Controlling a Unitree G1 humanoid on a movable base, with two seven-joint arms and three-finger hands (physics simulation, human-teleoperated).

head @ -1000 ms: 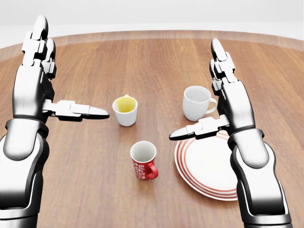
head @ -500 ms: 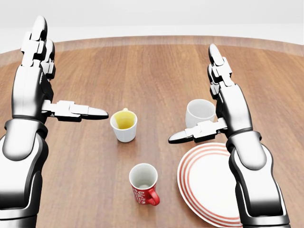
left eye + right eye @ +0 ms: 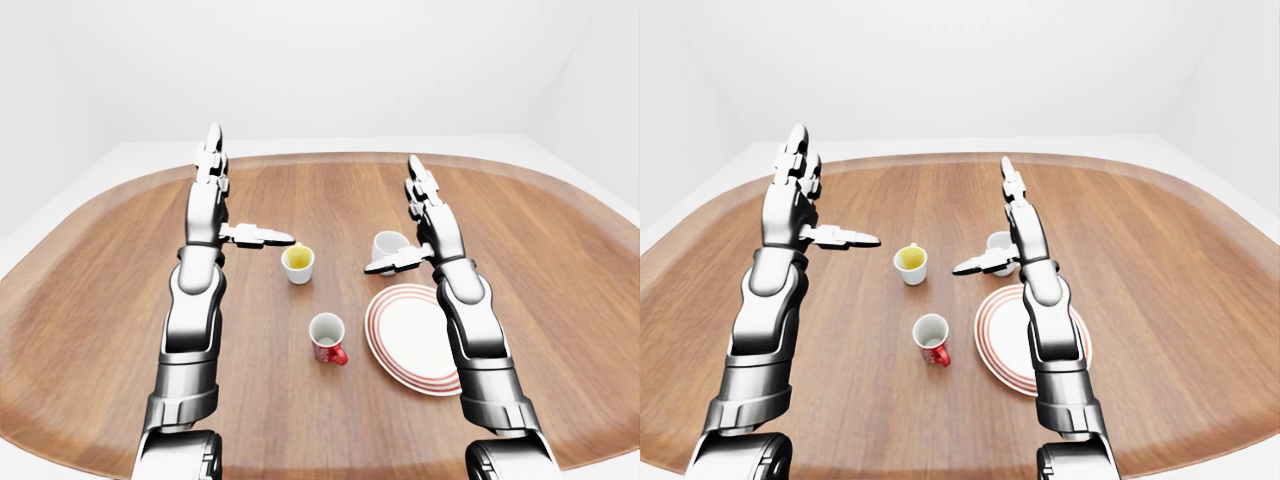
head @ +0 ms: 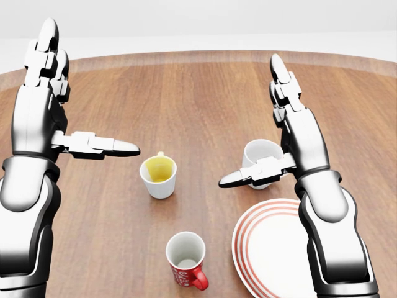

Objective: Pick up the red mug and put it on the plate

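White walls and a pale floor surround a broad wooden table (image 3: 120, 300) with rounded corners. Both of the robot's arms reach out over it, raised above the wood and holding nothing.

Its left hand (image 4: 46, 93) is released, the long fingers (image 4: 46, 40) pointing up toward the top of the head view and the thumb sticking out sideways to the right. It hangs well apart from every cup. Its right hand (image 4: 291, 124) is spread the same way, fingers up and thumb aimed left, and in the head view it partly covers a white mug (image 4: 259, 155) that stands upright on the table behind it. I cannot tell whether the thumb touches that mug or merely passes across it.

Between the two hands stands a small white cup (image 4: 158, 176) with a yellow inside, upright.

The red mug (image 4: 187, 261) sits upright near the bottom of the head view, below the yellow-lined cup. Its inside is white, white lettering shows on its red wall, and its handle points toward the lower right. Neither hand is near it.

Just beside it on the right lies the plate (image 4: 273, 261), white with red rings round its rim. The right forearm crosses over the plate's right side. Mug and plate stand close but apart.
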